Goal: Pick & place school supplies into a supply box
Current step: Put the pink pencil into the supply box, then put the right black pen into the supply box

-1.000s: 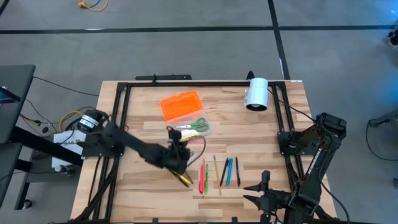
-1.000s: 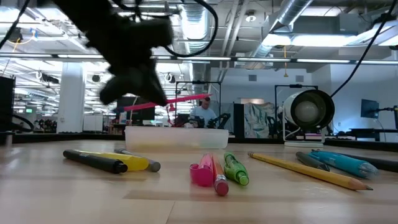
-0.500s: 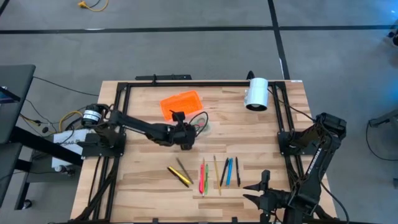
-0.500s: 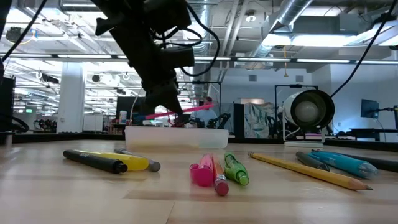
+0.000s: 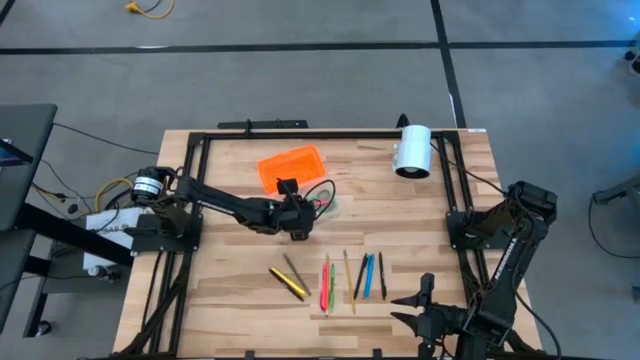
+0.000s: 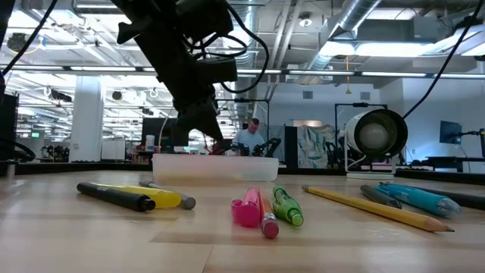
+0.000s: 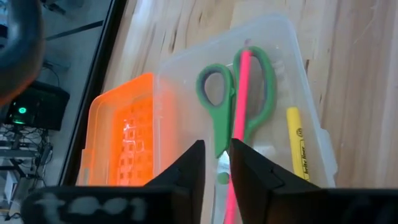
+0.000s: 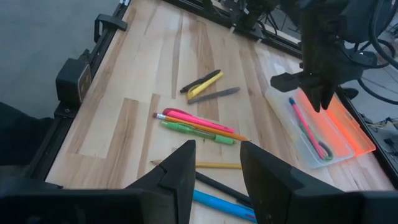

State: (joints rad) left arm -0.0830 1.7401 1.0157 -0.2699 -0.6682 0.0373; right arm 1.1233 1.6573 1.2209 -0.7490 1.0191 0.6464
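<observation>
The supply box's clear base (image 5: 320, 206) stands at mid-table, with its orange lid (image 5: 291, 168) lying beside it toward the far edge. In the base lie green-handled scissors (image 7: 233, 93), a yellow pen (image 7: 298, 146) and a pink pen (image 7: 239, 124) resting on top of the scissors. My left gripper (image 5: 303, 222) hovers open just above the base's near end (image 6: 214, 167) with nothing between its fingers. My right gripper (image 5: 406, 308) waits open near the table's front right.
Several loose pens and pencils lie in a row near the front edge: a yellow-and-black one (image 5: 288, 283), a pink one (image 5: 325, 285), a pencil (image 5: 348, 278) and a blue one (image 5: 367, 275). A white cylinder (image 5: 411, 150) lies at the far right. A black frame borders the table.
My left gripper has swung from above the loose pens toward the table's far edge, carrying the pink pen, and has stopped over the box base. It has let go: the pen no longer hangs at the fingers and lies in the base on the scissors.
</observation>
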